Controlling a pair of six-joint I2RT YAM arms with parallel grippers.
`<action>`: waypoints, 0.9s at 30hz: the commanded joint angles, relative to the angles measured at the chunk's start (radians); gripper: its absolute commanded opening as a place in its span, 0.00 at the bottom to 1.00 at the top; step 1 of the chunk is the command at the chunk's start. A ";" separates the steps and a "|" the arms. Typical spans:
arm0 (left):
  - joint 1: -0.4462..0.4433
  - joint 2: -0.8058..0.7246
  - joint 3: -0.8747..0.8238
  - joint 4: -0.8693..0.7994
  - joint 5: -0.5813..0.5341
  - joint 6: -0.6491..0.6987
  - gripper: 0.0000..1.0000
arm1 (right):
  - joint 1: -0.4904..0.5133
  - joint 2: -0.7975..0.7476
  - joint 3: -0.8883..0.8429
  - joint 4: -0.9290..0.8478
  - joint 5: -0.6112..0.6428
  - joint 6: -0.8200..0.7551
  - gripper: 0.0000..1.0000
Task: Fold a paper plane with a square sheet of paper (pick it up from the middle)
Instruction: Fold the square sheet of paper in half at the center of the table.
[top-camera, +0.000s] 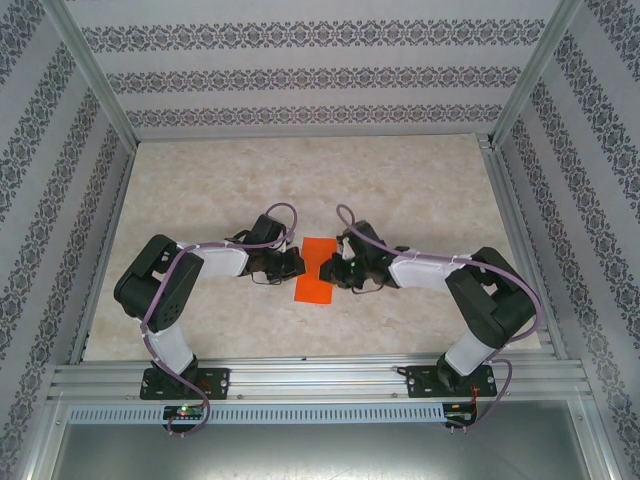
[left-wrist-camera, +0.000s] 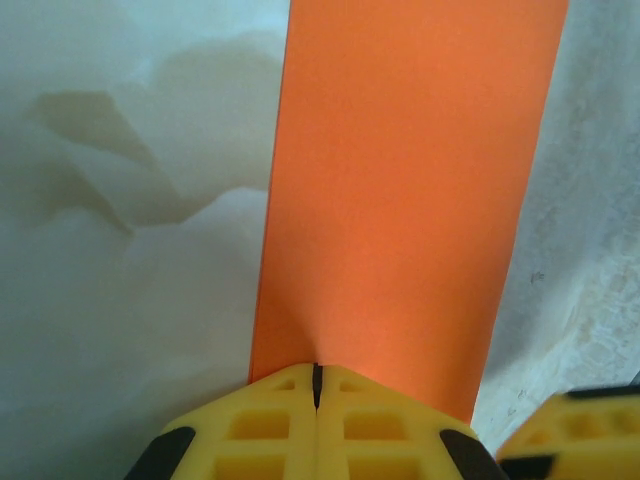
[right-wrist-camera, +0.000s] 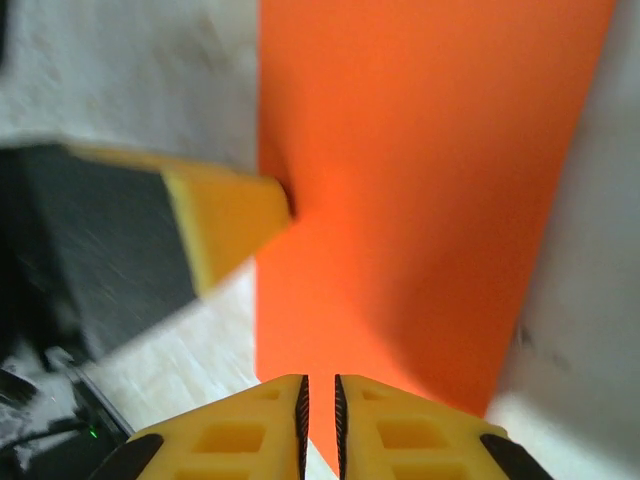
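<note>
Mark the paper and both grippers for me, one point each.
paper (top-camera: 315, 272), top view, middle of the sheet.
left gripper (left-wrist-camera: 316, 372), left wrist view, where the fingertips meet.
right gripper (right-wrist-camera: 319, 383), right wrist view, slit between the fingertips.

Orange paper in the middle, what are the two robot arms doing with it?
They're working on a sheet of orange paper at the middle of the table. The left pincer is shut on one edge. The right pincer is almost closed at the opposite edge; whether it grips is unclear. No plane shape yet.
</note>
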 joint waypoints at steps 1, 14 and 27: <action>-0.011 0.056 -0.040 -0.198 -0.080 0.018 0.00 | 0.053 -0.033 -0.036 0.091 0.029 0.026 0.17; -0.011 0.046 -0.033 -0.237 -0.083 0.035 0.00 | 0.096 -0.026 -0.249 0.166 0.060 0.112 0.17; -0.011 0.044 -0.037 -0.221 -0.066 0.023 0.00 | 0.004 -0.041 -0.047 0.073 0.006 0.003 0.18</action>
